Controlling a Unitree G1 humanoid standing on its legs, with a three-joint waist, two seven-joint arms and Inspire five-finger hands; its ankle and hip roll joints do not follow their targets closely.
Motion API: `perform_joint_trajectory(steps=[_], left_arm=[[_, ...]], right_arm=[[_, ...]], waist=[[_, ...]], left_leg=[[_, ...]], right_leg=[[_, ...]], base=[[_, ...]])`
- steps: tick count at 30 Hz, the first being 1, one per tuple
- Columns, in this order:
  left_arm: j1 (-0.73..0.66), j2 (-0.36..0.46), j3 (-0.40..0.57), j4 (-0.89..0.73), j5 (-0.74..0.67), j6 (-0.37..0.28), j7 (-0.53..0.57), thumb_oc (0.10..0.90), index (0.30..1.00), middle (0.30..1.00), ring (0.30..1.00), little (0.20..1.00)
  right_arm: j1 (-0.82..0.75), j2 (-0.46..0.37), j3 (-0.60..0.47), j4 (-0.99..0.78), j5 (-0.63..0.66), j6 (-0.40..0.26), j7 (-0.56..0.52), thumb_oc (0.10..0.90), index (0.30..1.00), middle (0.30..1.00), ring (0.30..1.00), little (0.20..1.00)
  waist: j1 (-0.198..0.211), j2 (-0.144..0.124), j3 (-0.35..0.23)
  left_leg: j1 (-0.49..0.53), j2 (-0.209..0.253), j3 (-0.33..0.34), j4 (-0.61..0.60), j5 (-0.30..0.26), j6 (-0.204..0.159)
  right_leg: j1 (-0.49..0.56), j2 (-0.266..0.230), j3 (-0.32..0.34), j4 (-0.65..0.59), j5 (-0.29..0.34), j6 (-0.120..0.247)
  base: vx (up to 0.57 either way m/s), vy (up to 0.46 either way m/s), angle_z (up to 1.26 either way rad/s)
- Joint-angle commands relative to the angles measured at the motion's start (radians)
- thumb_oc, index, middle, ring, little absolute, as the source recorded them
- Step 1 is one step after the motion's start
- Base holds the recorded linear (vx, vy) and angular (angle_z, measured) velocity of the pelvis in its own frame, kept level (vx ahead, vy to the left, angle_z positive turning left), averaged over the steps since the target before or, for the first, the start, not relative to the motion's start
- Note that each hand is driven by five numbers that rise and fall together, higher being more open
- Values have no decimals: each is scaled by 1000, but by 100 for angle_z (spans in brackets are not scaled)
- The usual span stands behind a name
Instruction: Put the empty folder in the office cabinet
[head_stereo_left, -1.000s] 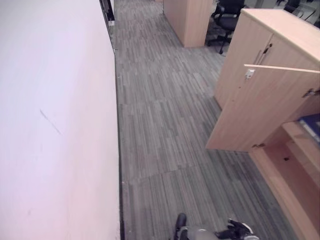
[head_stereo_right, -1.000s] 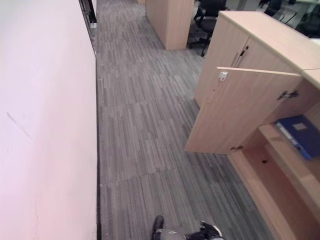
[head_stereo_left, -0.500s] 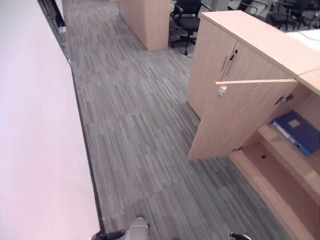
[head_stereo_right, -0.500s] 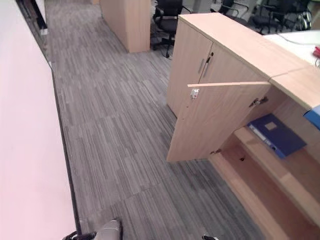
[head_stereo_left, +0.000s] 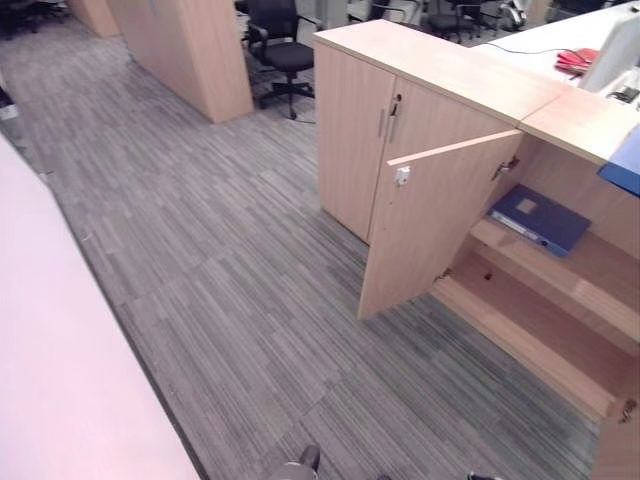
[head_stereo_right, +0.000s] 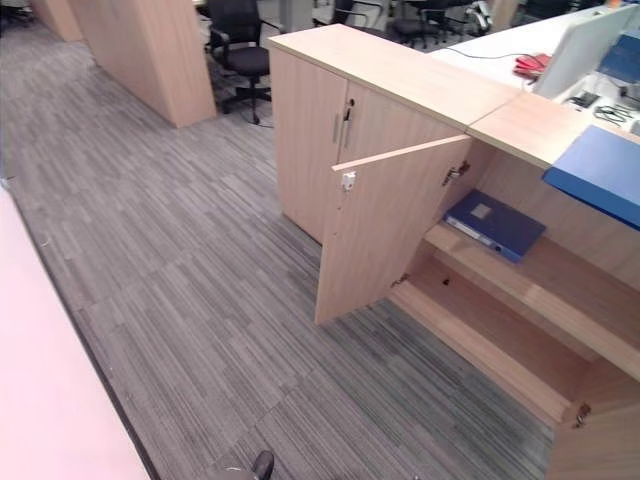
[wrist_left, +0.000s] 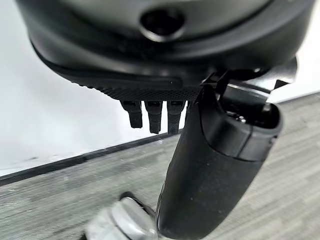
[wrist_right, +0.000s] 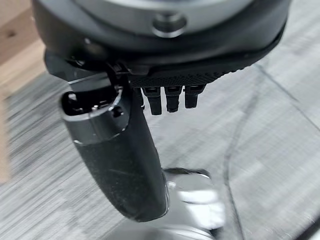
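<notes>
Both the left hand (wrist_left: 210, 165) and right hand (wrist_right: 120, 150) hang relaxed and empty over the carpet (head_stereo_left: 220, 280), while further right the cabinet (head_stereo_left: 430, 90) door (head_stereo_left: 430, 220) stands open with a blue folder (head_stereo_left: 540, 218) flat on its upper shelf (head_stereo_left: 580, 280).

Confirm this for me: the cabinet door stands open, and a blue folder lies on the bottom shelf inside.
Not quite. The cabinet door does stand open, but the blue folder lies on the upper shelf inside, not the bottom one; the bottom shelf beneath it is bare. The right eye view shows this plainly.
</notes>
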Motion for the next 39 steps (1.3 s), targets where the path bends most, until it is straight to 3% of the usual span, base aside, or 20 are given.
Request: perform_joint_trajectory(steps=[1, 5, 7, 9, 10, 11, 13, 16, 20, 23, 29, 30, 31, 33, 34, 36, 37, 38, 39], left_arm=[[-8, 20, 37, -68, -69, -86, 80, 800, 900, 900, 900, 900], [1, 28, 14, -308, -48, -110, 123, 800, 900, 900, 900, 900], [5, 56, 1, -505, 7, -110, 141, 800, 900, 900, 900, 900], [7, 68, -9, -570, 44, -97, 138, 800, 900, 900, 900, 900], [11, 83, -13, -636, 77, -87, 130, 800, 900, 900, 900, 900], [19, 117, -12, -727, 132, -72, 107, 800, 900, 900, 900, 900], [29, 139, -12, -812, 171, -60, 78, 800, 900, 900, 900, 900], [33, 174, 2, -915, 217, -56, 42, 800, 900, 900, 900, 900], [15, 198, 7, -953, 250, -48, 28, 800, 900, 900, 900, 900], [4, 203, 8, -963, 289, -35, 19, 800, 900, 900, 900, 900], [6, 205, -7, -963, 342, -26, 0, 800, 900, 900, 900, 900], [14, 194, -20, -959, 345, -26, -6, 800, 900, 900, 900, 900], [15, 193, -21, -959, 345, -27, -6, 800, 900, 900, 900, 900], [14, 184, -45, -968, 330, -27, -17, 800, 900, 900, 900, 900], [1, 183, -55, -956, 325, -30, -15, 800, 900, 900, 900, 900], [3, 182, -59, -971, 314, -31, -23, 800, 900, 900, 900, 900], [-8, 186, -67, -972, 301, -33, -22, 800, 900, 900, 900, 900], [-7, 186, -67, -972, 301, -33, -22, 800, 900, 900, 900, 900], [-20, 182, -78, -965, 282, -33, -26, 800, 900, 900, 900, 900]], right_arm=[[5, -39, 3, -18, -18, -12, -13, 800, 900, 900, 900, 900], [18, -35, -10, -39, -27, -8, -20, 800, 900, 900, 900, 900], [18, -40, -24, -63, -33, -4, -21, 800, 900, 900, 900, 900], [15, -43, -27, -77, -37, -3, -18, 800, 900, 900, 900, 900], [8, -48, -31, -91, -42, 1, -14, 800, 900, 900, 900, 900], [-4, -58, -34, -117, -50, 4, -7, 800, 900, 900, 900, 900], [-15, -63, -33, -141, -54, 6, 1, 800, 900, 900, 900, 900], [-33, -80, -29, -184, -61, 6, 10, 800, 900, 900, 900, 900], [-64, -101, -38, -224, -48, 7, 11, 800, 900, 900, 900, 900], [-78, -100, -42, -232, -48, 12, 12, 800, 900, 900, 900, 900], [-54, -98, -57, -215, -45, 12, 20, 800, 900, 900, 900, 900], [-44, -103, -55, -190, -52, 14, 22, 800, 900, 900, 900, 900], [-43, -104, -55, -189, -52, 14, 22, 800, 900, 900, 900, 900], [-38, -114, -49, -152, -62, 14, 24, 800, 900, 900, 900, 900], [-39, -120, -40, -135, -69, 10, 24, 800, 900, 900, 900, 900], [-38, -119, -42, -135, -64, 11, 22, 800, 900, 900, 900, 900], [-38, -122, -33, -122, -62, 7, 20, 800, 900, 900, 900, 900], [-39, -121, -32, -122, -62, 7, 20, 800, 900, 900, 900, 900], [-47, -124, -19, -105, -60, 8, 15, 800, 900, 900, 900, 900]], waist=[[-5, 4, -52], [-20, 21, -68], [-30, 36, -67], [-33, 43, -61], [-37, 47, -49], [-35, 51, -32], [-31, 57, -20], [-39, 64, -8], [-60, 51, 27], [-70, 43, 47], [-92, 32, 25], [-105, 35, 2], [-107, 38, 1], [-120, 55, -19], [-124, 66, -23], [-126, 59, -26], [-128, 56, -30], [-129, 56, -30], [-125, 50, -17]], left_leg=[[-63, -62, 8, -9, 31, 59], [-26, -73, 40, -36, 15, 80], [-8, -87, 52, -41, -2, 100], [2, -91, 63, -39, -11, 106], [20, -95, 71, -38, -20, 113], [43, -91, 105, -39, -33, 119], [68, -85, 144, -40, -49, 124], [100, -72, 178, -48, -78, 122], [136, -87, 193, -35, -124, 117], [190, -83, 199, -26, -171, 103], [315, -57, 152, -65, -248, 77], [337, -14, 145, -69, -269, 60], [337, -11, 144, -69, -270, 60], [310, 63, 140, -7, -236, 19], [306, 99, 149, 22, -187, -8], [283, 110, 156, 46, -167, -15], [256, 148, 178, 120, -100, -37], [255, 148, 177, 123, -102, -38], [198, 176, 212, 268, -4, -46]], right_leg=[[64, 100, -34, -129, 83, -15], [42, 79, -4, -66, 63, 10], [-5, 70, 9, 50, 38, 31], [-27, 66, 8, 108, 35, 41], [-58, 55, -2, 178, 52, 48], [-120, 30, -48, 285, 109, 44], [-172, -13, -145, 342, 144, 32], [-220, -33, -249, 241, 143, 22], [-292, -37, -293, -21, 249, 64], [-314, -37, -351, -186, 295, 93], [-305, -56, -379, -218, 368, 108], [-287, -47, -400, -209, 379, 97], [-286, -45, -403, -209, 378, 96], [-301, -22, -411, -132, 335, 67], [-309, -5, -424, -101, 310, 50], [-304, -11, -431, -90, 289, 42], [-288, 8, -440, -69, 240, 16], [-288, 8, -441, -68, 239, 15], [-237, 33, -443, -66, 195, -11]], base=[[143, 284, -62], [79, 231, -54], [67, 279, -36], [26, 135, -37], [14, 150, -74], [33, 196, -86], [49, 156, -88], [86, 32, -75], [174, -63, -20], [251, -108, -72], [453, -232, 7], [337, -231, 37], [652, -492, 54], [519, -436, 55], [353, -329, 43], [278, -264, 36], [247, -221, 35], [465, -440, 37], [209, -223, 20]])
